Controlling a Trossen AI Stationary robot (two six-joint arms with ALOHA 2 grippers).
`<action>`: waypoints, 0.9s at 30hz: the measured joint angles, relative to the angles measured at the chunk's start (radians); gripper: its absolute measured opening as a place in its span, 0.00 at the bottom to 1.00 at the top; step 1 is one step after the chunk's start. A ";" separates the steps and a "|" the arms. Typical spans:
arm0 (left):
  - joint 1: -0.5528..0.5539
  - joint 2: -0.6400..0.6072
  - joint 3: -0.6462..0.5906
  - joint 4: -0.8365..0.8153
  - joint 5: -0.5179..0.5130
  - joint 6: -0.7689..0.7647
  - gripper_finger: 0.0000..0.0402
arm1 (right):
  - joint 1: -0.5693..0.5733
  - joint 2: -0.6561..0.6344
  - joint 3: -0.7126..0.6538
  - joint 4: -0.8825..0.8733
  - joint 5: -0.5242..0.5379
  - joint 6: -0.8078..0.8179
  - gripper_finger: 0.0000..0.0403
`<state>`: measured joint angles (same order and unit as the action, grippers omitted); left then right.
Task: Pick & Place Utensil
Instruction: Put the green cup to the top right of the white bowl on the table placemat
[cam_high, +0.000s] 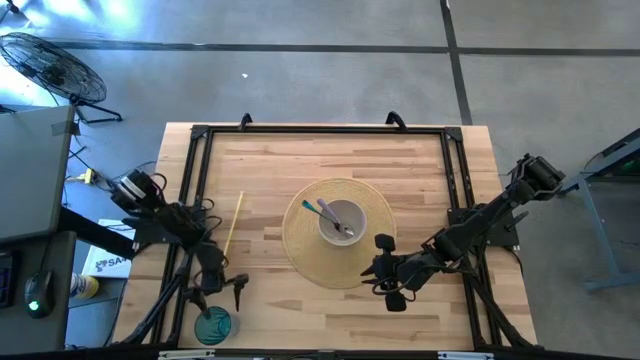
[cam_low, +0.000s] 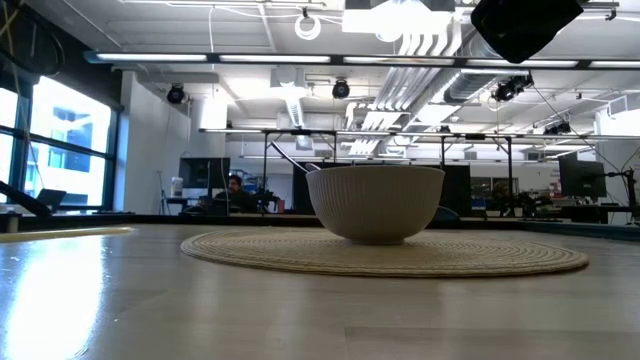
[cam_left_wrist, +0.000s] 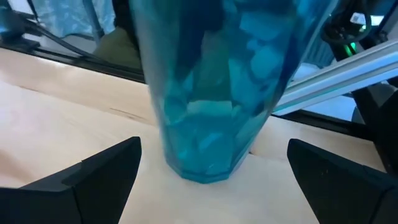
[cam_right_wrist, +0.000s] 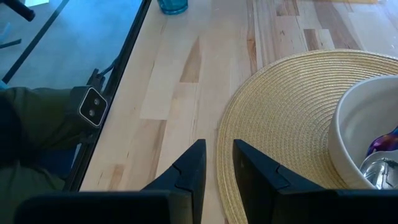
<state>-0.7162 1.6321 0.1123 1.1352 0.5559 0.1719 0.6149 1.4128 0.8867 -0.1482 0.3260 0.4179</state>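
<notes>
Utensils (cam_high: 332, 217) noted lying in white bowl (cam_high: 341, 221) at centre of round woven mat (cam_high: 300, 240), two handles leaning over the rim toward the left. Nearest the front edge: blue tumbler (cam_high: 212, 325) at near-left corner, with left gripper (cam_high: 221, 288) just behind it, fingers (cam_left_wrist: 93, 177) spread wide either side of the glass and not touching it. Judged step in hand: closing on the tumbler or clearing it. Advised: centre the glass between the pads, grip low and level, close gently, since a tall faceted glass is likely to tip. Right gripper (cam_high: 386, 268) held at near-right edge of mat, fingers (cam_right_wrist: 186, 171) almost together with a narrow gap, holding nothing. Farther left, a thin yellow stick (cam_high: 234, 226) lying loose on the wood, a possible snag for the left arm. Black frame rails (cam_high: 325, 131) bounding the table. Bowl wall likely to hinder a side approach to the utensils; entry from above preferable.
</notes>
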 joint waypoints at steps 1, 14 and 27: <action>-0.010 0.017 0.003 0.016 -0.012 -0.006 1.00 | 0.000 0.000 0.000 0.000 0.000 0.000 0.18; -0.031 0.113 0.049 0.106 -0.050 -0.029 1.00 | 0.000 0.000 0.000 0.000 0.000 0.000 0.18; -0.099 0.177 0.108 0.105 -0.101 -0.041 1.00 | 0.000 0.000 0.000 0.000 0.000 0.000 0.18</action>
<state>-0.8157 1.8089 0.2202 1.2405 0.4553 0.1310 0.6147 1.4128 0.8867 -0.1478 0.3260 0.4179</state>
